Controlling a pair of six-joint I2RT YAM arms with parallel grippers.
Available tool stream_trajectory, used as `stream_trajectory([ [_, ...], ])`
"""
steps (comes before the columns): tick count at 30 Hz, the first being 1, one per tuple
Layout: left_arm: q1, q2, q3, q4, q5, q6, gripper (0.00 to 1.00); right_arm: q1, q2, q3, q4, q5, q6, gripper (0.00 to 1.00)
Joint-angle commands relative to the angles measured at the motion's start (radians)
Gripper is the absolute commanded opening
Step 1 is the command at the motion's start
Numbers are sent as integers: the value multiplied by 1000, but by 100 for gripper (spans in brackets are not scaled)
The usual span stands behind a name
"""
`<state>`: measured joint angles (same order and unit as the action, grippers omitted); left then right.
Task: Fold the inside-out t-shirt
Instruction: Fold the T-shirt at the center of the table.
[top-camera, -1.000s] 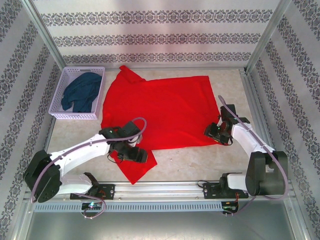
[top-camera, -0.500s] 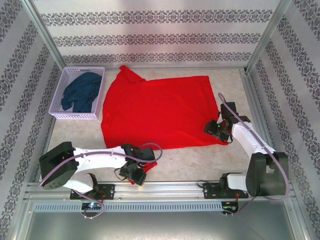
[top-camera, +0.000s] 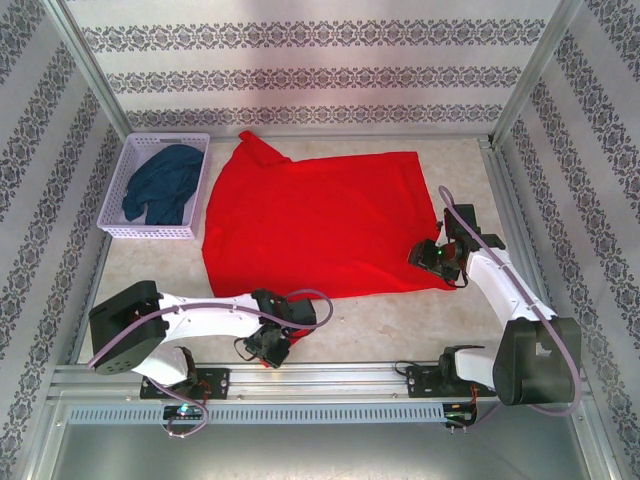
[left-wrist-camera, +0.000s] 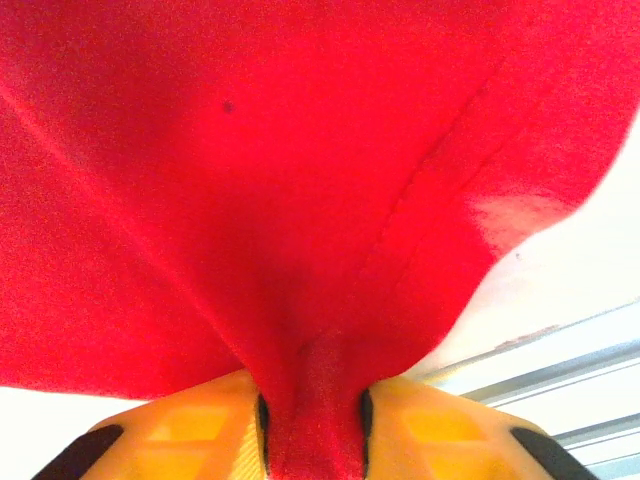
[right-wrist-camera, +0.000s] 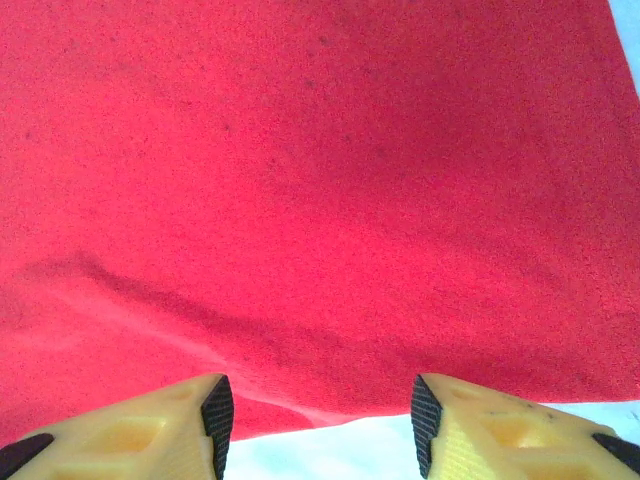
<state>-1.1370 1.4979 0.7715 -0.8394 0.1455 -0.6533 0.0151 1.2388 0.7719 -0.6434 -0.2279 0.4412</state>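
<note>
On the middle of the table (top-camera: 390, 325), the red t-shirt (top-camera: 310, 230) is lying spread out flat. Near the front edge, the left gripper (top-camera: 272, 345) is closing its fingers on a bit of it. By the shirt's right corner, the right gripper (top-camera: 430, 258) is keeping its fingers apart, grabbing nothing. A dark blue cloth (top-camera: 160, 185) is sitting in the basket (top-camera: 150, 232) on the left.
</note>
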Motion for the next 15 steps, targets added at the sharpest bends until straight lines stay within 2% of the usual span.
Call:
stream_trajectory([
  [1, 4, -21, 35, -67, -47, 47, 22, -5, 6, 13, -49, 28, -7, 54],
  [5, 51, -71, 51, -98, -61, 87, 9, -29, 2, 13, -89, 84, -12, 57],
  [8, 102, -119, 63, -108, -49, 115, 1, -88, -16, -4, -102, 109, -15, 59],
  [15, 214, -202, 80, -87, 27, 179, 0, -224, -13, -16, -113, 155, 14, 63],
])
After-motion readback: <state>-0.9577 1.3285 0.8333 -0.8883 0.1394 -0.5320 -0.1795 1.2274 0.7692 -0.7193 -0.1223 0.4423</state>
